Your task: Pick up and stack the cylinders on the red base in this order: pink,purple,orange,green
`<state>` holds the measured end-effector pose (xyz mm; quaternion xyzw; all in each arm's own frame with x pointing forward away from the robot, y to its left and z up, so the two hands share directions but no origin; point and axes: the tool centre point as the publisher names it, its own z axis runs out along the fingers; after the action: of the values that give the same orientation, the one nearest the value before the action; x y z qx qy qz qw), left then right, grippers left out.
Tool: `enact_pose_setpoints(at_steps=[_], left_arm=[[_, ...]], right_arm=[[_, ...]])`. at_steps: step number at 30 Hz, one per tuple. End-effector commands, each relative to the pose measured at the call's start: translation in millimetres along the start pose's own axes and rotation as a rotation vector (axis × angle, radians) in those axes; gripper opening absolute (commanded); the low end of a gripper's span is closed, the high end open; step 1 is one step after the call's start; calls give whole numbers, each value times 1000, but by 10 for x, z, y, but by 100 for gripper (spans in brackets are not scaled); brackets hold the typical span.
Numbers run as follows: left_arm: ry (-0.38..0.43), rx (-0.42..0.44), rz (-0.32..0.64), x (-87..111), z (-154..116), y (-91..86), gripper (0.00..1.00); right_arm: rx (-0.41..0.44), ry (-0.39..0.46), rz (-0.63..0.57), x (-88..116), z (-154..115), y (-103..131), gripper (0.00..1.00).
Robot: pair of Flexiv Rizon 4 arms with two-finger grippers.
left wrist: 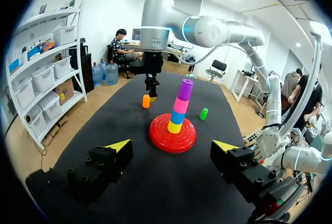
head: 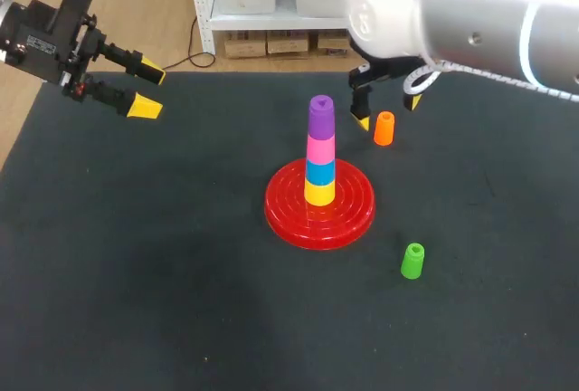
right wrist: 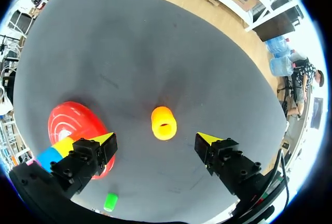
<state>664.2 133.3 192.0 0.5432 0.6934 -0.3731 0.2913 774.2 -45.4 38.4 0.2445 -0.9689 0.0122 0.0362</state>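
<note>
Right tool [head: 387, 111] spread, poised over the orange cylinder [right wrist: 164, 123], not touching it. Orange stands upright on the bench [head: 136, 273], just beside the red base [head: 285, 214]. On the base: yellow, blue, pink, then the purple cylinder [head: 320, 118] on top. Green cylinder [head: 412, 261] stands apart. Left tool [head: 147, 90] spread, at the far left corner. Risks: an off-centre close could tip orange, and 1 finger hangs near purple and might clip it on the carry across.

The stack [head: 319, 151] stands on the base [head: 319, 214] mid-frame; far cylinder [head: 384, 128] upper right of it; near cylinder [head: 412, 261] lower right, both on the surface [head: 136, 273].
</note>
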Motion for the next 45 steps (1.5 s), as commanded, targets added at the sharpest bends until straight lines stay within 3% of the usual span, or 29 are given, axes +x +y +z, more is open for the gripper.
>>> enact_pose_setpoints(at_steps=[1,4,7,8,11,22,36,37,38,39,45], left_arm=[[-4,-2,3,14,0,-4,100],[-4,-2,3,14,0,-4,100],[-4,-2,3,14,0,-4,100],[-4,-2,3,14,0,-4,100],[-4,-2,3,14,0,-4,100],[-4,-2,3,14,0,-4,100],[-4,-2,3,14,0,-4,100],[-4,-2,3,14,0,-4,100],[-4,-2,3,14,0,-4,100],[-4,-2,3,14,0,-4,100],[-4,-2,3,14,0,-4,100]], right_arm=[[-9,12,12,-51,67,-52,100],[-17,19,25,-44,99,-86,99],[-28,20,34,-39,117,-109,76],[-30,19,34,-37,119,-112,73],[-33,18,32,-29,125,-114,71],[-36,13,19,15,145,-74,51],[-37,18,22,48,181,-62,47],[-37,19,22,48,181,-61,45],[-40,23,24,48,181,-60,29],[-36,26,32,45,182,-60,3],[-25,17,60,34,-190,-111,0]])
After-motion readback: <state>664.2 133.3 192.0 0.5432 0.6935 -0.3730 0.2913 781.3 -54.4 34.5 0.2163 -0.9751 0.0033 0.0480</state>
